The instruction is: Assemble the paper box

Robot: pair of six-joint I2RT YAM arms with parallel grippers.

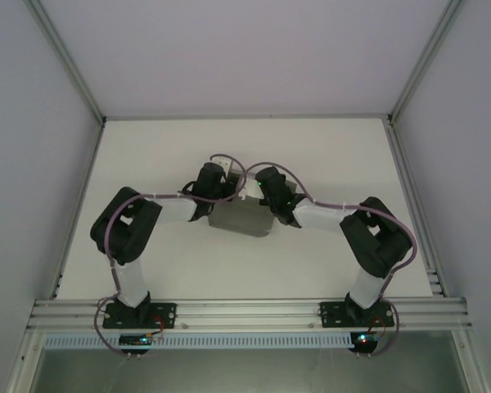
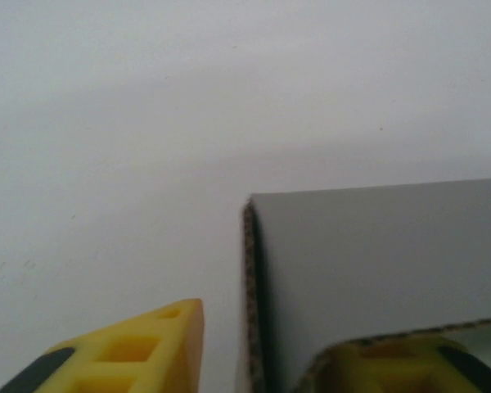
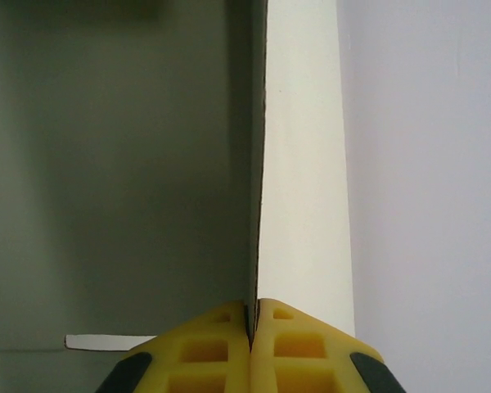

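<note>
The grey paper box (image 1: 240, 218) sits mid-table between both arms, partly folded up. My right gripper (image 3: 252, 321) is shut on the top edge of one upright wall (image 3: 257, 164); the grey inside of the box lies to its left and the pale outer face to its right. My left gripper (image 2: 266, 348) is open and straddles the thin edge of another wall (image 2: 250, 295). One yellow finger (image 2: 139, 356) is outside the wall, and the other finger (image 2: 401, 368) shows past a curved cut in the grey panel (image 2: 376, 254). In the top view both grippers (image 1: 213, 184) (image 1: 270, 192) are apart over the box's far side.
The white table (image 1: 327, 155) is enclosed by pale walls and aluminium rails (image 1: 245, 311) along the near edge, where the arm bases are bolted. A small white tab (image 3: 106, 341) shows on the box floor near the right fingers.
</note>
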